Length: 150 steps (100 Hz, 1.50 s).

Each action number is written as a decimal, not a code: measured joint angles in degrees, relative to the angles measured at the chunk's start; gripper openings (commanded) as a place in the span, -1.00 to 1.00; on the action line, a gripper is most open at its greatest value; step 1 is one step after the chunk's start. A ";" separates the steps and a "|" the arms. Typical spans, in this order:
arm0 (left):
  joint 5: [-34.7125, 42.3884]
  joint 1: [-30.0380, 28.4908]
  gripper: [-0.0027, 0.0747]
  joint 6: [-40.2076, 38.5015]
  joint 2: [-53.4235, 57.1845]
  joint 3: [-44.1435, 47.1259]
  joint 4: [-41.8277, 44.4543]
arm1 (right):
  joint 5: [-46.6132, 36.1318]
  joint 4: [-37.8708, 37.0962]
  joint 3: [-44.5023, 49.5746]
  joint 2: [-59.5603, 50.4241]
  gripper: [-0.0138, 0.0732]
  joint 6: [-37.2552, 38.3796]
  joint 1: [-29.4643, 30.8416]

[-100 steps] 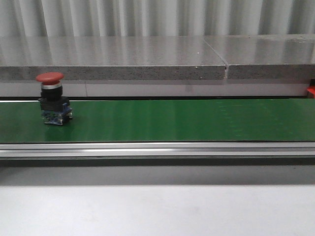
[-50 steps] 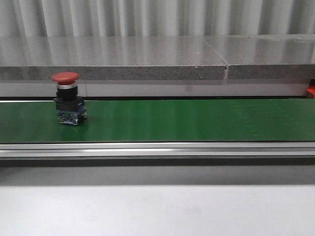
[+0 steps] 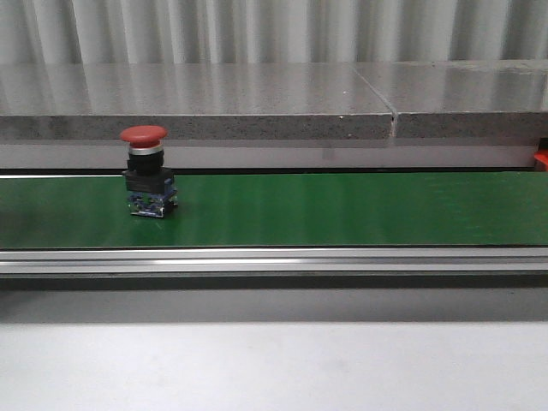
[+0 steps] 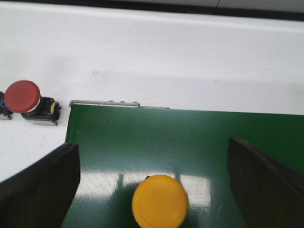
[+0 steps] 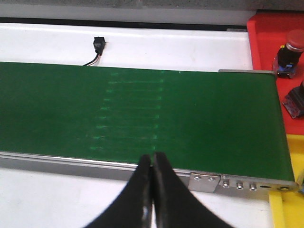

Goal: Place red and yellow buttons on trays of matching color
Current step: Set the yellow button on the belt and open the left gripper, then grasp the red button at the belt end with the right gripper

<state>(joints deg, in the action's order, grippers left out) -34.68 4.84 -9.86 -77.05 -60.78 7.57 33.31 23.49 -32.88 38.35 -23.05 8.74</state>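
Observation:
A red button stands upright on the green conveyor belt toward the left in the front view. In the left wrist view a yellow button sits on the belt between the wide-apart fingers of my left gripper, which is open and touches nothing. Another red button lies on its side on the white table beside the belt end. My right gripper is shut and empty above the belt's near rail. The red tray holds a red button; a yellow tray corner shows below it.
A dark button body lies at the red tray's edge. A small black connector with a wire lies on the white table beyond the belt. A grey stone ledge runs behind the conveyor, with an aluminium rail in front.
The red button on the belt has travelled to the right across the front view, staying upright. Neither gripper shows in the earlier frames.

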 measured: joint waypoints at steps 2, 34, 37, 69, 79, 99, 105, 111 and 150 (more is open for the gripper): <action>0.00 0.30 0.64 0.00 0.78 0.00 0.00 | 0.00 0.00 0.00 0.00 -0.84 0.00 0.00; 0.59 0.73 0.64 0.00 16.80 2.75 0.00 | 0.00 0.00 0.00 0.00 -0.84 0.00 0.00; 0.84 0.73 0.64 0.00 18.55 3.74 0.00 | 0.00 0.00 0.00 0.00 -0.84 0.00 0.00; 2.60 0.73 0.23 0.10 39.02 20.20 0.00 | 0.00 0.00 0.00 0.00 -0.84 0.00 0.00; 2.60 0.73 -0.29 0.10 44.31 24.88 0.00 | -0.84 0.00 0.00 0.00 -0.84 0.00 0.00; 2.60 0.73 -0.98 0.10 51.58 31.09 0.00 | -1.24 0.00 0.00 0.00 -0.84 0.00 0.00; 2.60 0.82 -0.99 0.10 52.31 31.73 0.00 | -1.33 0.00 0.00 0.00 -0.84 0.00 0.00; 2.60 0.82 -0.99 0.10 52.74 32.20 0.00 | -1.33 0.00 0.00 0.00 -0.84 0.00 0.00; 2.60 0.82 -0.99 0.10 52.74 32.30 0.00 | -3.02 0.13 0.00 0.00 -0.68 0.00 0.00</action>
<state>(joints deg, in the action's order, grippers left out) -32.08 5.66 -9.77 -24.30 -28.48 7.57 30.29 23.61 -32.88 38.35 -23.05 8.74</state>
